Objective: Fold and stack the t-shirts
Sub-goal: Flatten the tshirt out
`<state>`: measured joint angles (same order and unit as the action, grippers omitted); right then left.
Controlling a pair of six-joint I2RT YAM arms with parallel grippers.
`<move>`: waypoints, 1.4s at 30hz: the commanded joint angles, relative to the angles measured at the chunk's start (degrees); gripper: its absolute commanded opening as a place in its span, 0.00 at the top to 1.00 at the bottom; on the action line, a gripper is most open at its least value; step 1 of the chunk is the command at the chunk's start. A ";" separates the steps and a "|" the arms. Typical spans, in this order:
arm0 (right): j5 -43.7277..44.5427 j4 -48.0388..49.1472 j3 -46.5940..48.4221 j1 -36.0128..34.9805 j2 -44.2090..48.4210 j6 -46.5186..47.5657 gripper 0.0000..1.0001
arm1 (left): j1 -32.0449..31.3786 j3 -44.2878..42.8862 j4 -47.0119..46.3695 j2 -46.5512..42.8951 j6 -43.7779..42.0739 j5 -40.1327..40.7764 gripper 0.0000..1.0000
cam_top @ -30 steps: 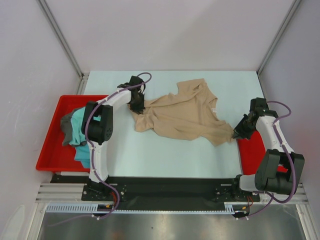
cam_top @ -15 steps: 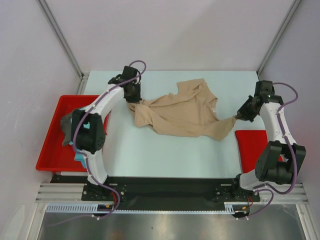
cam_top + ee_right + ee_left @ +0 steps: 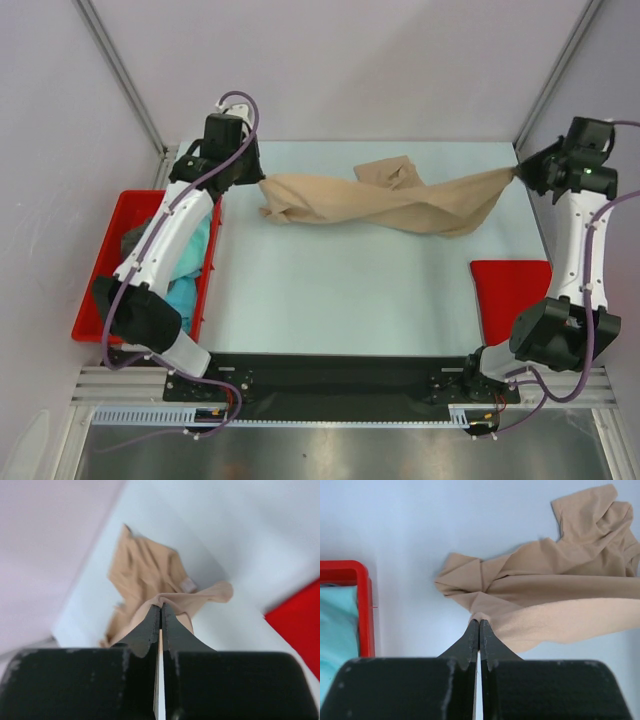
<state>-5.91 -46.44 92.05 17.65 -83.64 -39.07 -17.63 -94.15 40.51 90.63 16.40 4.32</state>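
Top view: tan shirt strung across the far half of the table, 1 end in each gripper. Left gripper pinches the left end near the far-left corner. Right gripper pinches the right end out at the far-right edge. Middle of the shirt is bunched and twisted. Red tray on the table's left edge holds a teal shirt and a dark grey shirt, both partly hidden under the left arm. Red mat lies flat near-right, apart from the tan shirt. Left wrist view: fingers pressed together on a small nip of tan cloth at the tips; 1 lifted band of shirt runs off right, the rest lies crumpled on the table beyond; tray corner and teal cloth at left. Right wrist view: fingers closed on a fold of tan cloth; shirt trails away toward the table, a pale label showing; mat at lower right; background blurred.
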 commanded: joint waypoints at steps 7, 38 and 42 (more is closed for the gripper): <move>-7.26 14.52 20.26 4.59 0.23 -8.57 1.00 | -0.13 0.73 -2.90 -15.12 -2.25 1.14 1.00; -9.03 37.90 29.43 8.54 15.59 -13.76 1.00 | -1.97 -3.76 3.17 -48.26 -0.15 -3.88 1.00; -8.51 39.32 24.67 8.54 21.14 -10.34 1.00 | -1.97 -3.14 3.96 -50.81 0.38 -3.88 1.00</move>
<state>-15.46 -12.91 117.03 25.74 -68.12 -51.70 -19.40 -95.72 44.10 41.65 16.03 -1.58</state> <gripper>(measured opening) 0.012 0.008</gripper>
